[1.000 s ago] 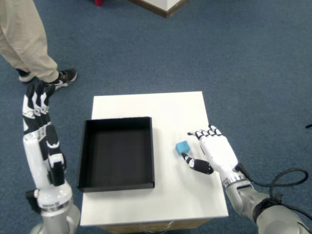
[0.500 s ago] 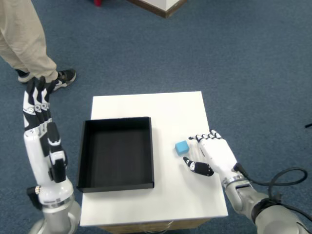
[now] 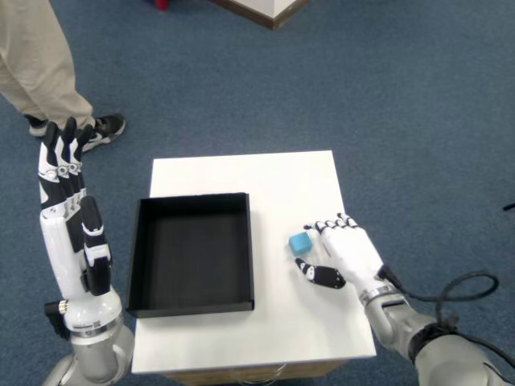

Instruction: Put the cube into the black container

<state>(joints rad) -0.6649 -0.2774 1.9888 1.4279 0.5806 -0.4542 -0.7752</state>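
Note:
A small light-blue cube (image 3: 300,242) lies on the white table (image 3: 265,181), just right of the black container (image 3: 145,241). The container is a shallow square tray with nothing in it. My right hand (image 3: 342,253) rests low over the table just right of the cube. Its fingers are spread, the fingertips (image 3: 320,227) reach beside the cube's right edge, and the black-tipped thumb (image 3: 319,273) sits below the cube. Nothing is held in it. The left hand (image 3: 63,165) stands raised and flat, off the table's left side.
A person's legs in beige trousers and a black shoe (image 3: 103,129) stand on the blue carpet at the upper left. A black cable (image 3: 471,289) loops by my right forearm. A wooden furniture corner (image 3: 269,10) shows at the top.
My right hand has slid a little left toward the cube, with the thumb now closer beneath it. The cube and container have not moved. The left hand shifted slightly.

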